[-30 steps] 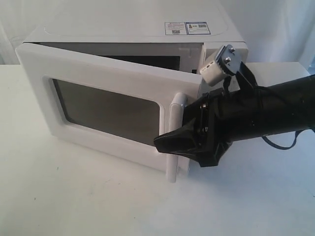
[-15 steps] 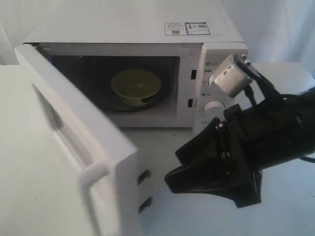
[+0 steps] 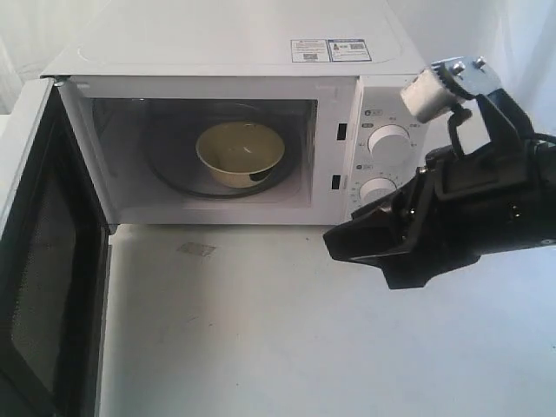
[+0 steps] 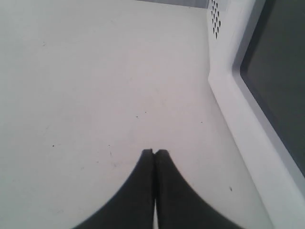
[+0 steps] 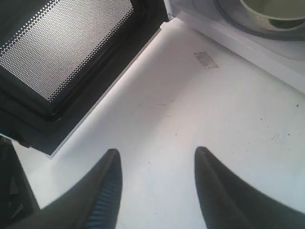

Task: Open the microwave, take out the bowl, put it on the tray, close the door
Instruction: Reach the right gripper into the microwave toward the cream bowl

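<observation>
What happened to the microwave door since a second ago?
The door swung all the way open to the left, showing its black mesh inside. The right gripper let go of it and pulled back to the right, jaws open. The bowl stayed inside the microwave, which did not move.

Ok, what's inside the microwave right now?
One pale cream bowl sits upright on the glass turntable inside the microwave, with the door open. The bowl covers the turntable's middle.
</observation>
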Controlling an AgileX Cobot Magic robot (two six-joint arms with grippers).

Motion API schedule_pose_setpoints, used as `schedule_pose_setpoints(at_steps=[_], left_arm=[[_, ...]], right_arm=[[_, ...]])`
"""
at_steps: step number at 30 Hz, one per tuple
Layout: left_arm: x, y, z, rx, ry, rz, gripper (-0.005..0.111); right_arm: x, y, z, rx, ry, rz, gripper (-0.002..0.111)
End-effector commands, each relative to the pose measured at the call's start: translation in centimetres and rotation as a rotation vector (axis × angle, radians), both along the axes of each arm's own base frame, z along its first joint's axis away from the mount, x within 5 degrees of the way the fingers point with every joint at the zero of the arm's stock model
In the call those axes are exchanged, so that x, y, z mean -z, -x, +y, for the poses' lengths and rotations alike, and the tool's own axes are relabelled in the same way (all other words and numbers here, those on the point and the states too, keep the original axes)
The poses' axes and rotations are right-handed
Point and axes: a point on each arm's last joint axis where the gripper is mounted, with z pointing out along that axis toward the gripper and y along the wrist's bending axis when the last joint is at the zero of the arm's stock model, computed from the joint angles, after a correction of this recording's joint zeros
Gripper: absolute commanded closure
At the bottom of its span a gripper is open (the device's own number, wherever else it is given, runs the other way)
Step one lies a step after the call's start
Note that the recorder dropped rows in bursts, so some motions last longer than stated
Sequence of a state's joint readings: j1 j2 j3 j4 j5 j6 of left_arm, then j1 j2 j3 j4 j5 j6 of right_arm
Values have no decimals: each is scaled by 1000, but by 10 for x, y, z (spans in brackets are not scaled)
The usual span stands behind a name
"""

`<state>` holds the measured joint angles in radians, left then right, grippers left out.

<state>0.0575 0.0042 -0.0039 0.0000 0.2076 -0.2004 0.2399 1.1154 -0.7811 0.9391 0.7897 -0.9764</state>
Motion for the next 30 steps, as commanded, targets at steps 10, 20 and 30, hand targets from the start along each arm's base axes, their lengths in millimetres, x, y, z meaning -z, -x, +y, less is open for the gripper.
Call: schedule_pose_setpoints(at_steps=[10,20,30], left_arm=[[1,0,0,0,2,3,107],[1,0,0,0,2,3,107],[1,0,0,0,2,3,107]], right_arm=[[33,-27,28,-206,-56,26,70],[12,0,94,-396,-18,-78,70],[34,10,113,-271,190,23,70]])
